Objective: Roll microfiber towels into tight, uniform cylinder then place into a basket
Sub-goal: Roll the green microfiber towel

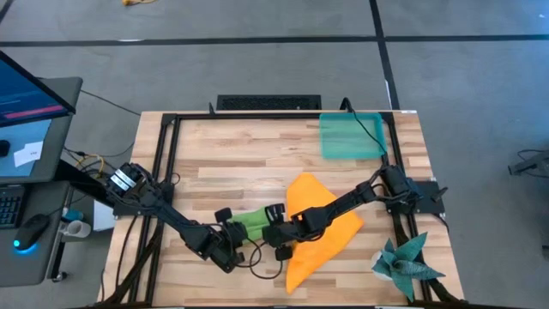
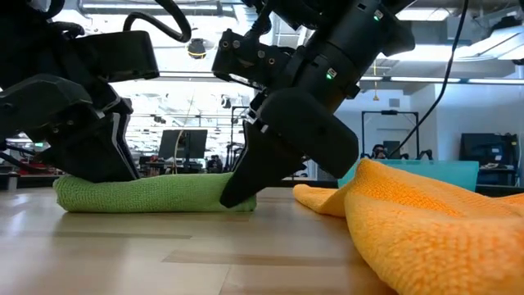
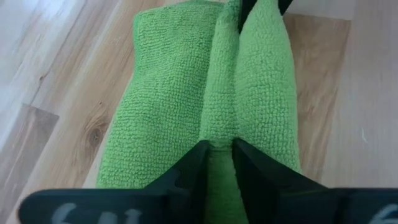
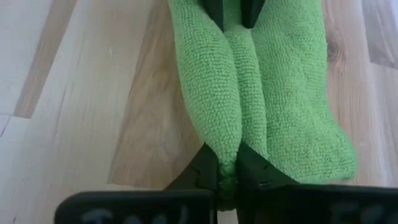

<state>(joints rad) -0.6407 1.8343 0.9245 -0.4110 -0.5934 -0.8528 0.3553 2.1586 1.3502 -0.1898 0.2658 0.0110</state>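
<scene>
Counting it up: two towels, one green (image 1: 250, 225) and one orange (image 1: 319, 230), one teal tray (image 1: 350, 136), one spiky plant (image 1: 405, 263), two arms.

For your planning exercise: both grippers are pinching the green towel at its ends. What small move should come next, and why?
Probably open the left gripper: the left gripper and right gripper each pinch a fold at opposite ends of the rolled green towel, which lies on the table, far from the basket.
</scene>
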